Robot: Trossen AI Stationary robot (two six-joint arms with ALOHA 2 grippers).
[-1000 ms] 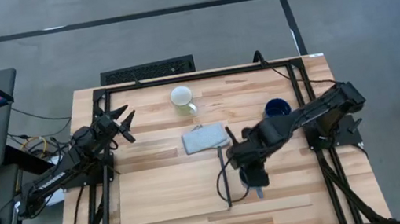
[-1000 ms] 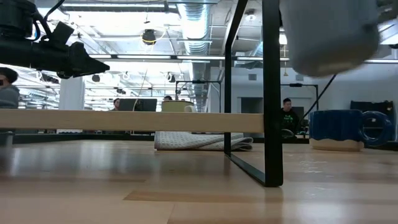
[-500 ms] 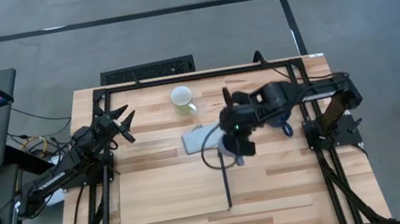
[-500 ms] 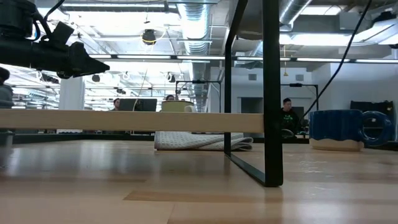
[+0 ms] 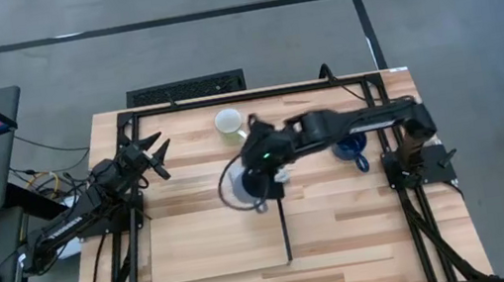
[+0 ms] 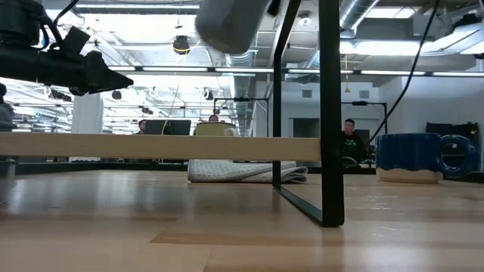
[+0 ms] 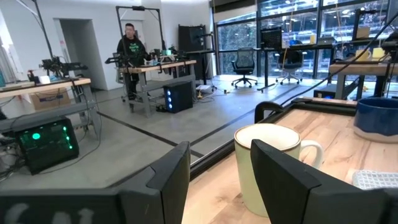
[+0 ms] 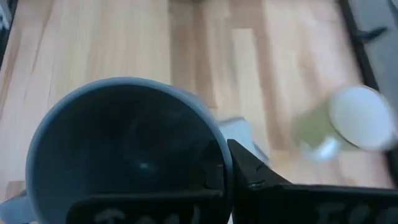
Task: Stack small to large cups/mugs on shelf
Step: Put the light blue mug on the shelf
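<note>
My right gripper (image 5: 259, 172) is shut on the small slate grey-blue mug (image 8: 124, 149), held high over the table's middle by the shelf's far edge; the mug also shows at the top of the low view (image 6: 231, 23). The cream-white mug (image 5: 228, 122) stands on its base at the far side. The dark navy mug (image 5: 349, 138) stands right of it, partly under my right arm. The shelf (image 5: 212, 242) is a pale panel raised on black legs (image 6: 331, 113). My left gripper (image 5: 152, 154) is open and empty at the table's left. My right gripper holds the grey-blue mug by its rim wall (image 8: 219, 163), on the side opposite the handle (image 8: 12, 200). One finger is inside the mug and one finger (image 8: 252, 177) is outside. The fingers come from above. The mug hangs lifted clear, its opening upward.
A grey folded cloth (image 6: 246, 172) lies on the tabletop behind the shelf, mostly under my right arm in the high view. A black frame (image 5: 255, 93) runs around the table's edges. People and desks show in the room beyond.
My right gripper has carried the grey-blue mug from near the shelf's right end toward the table's far edge and then toward the left, keeping it lifted. It now hangs over the cloth by the shelf's far edge.
</note>
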